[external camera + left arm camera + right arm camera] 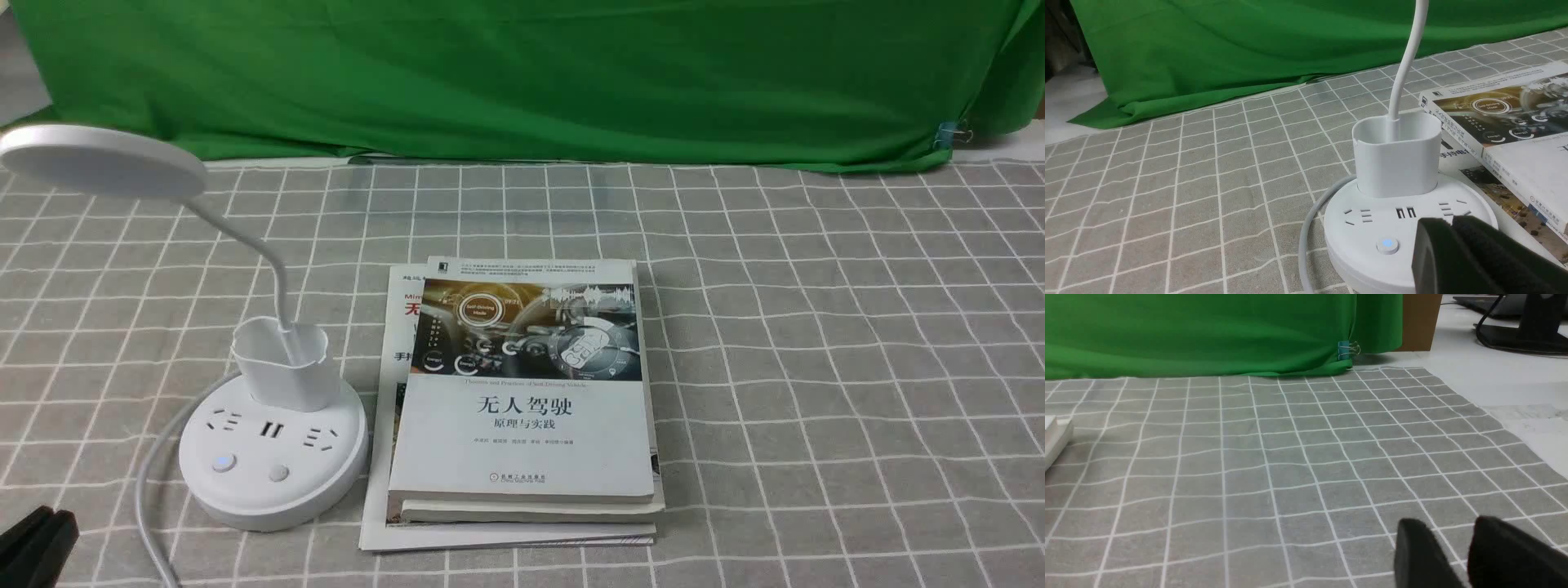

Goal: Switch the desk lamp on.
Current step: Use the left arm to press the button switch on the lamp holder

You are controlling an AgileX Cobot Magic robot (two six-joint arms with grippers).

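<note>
The white desk lamp stands at the front left of the table in the front view. Its round disc head looks unlit. A thin neck runs down into the cup holder on the round base. The base has sockets, a blue-lit button and a grey button. My left gripper is shut and empty, near the table's front edge and left of the base, apart from it. In the left wrist view, the left gripper hides the grey button, while the blue-lit button shows. My right gripper is open over bare cloth.
A stack of books lies right beside the lamp base. The lamp's white cord curves off the front left. A green cloth hangs along the back, held by a blue clip. A grey checked tablecloth covers the table.
</note>
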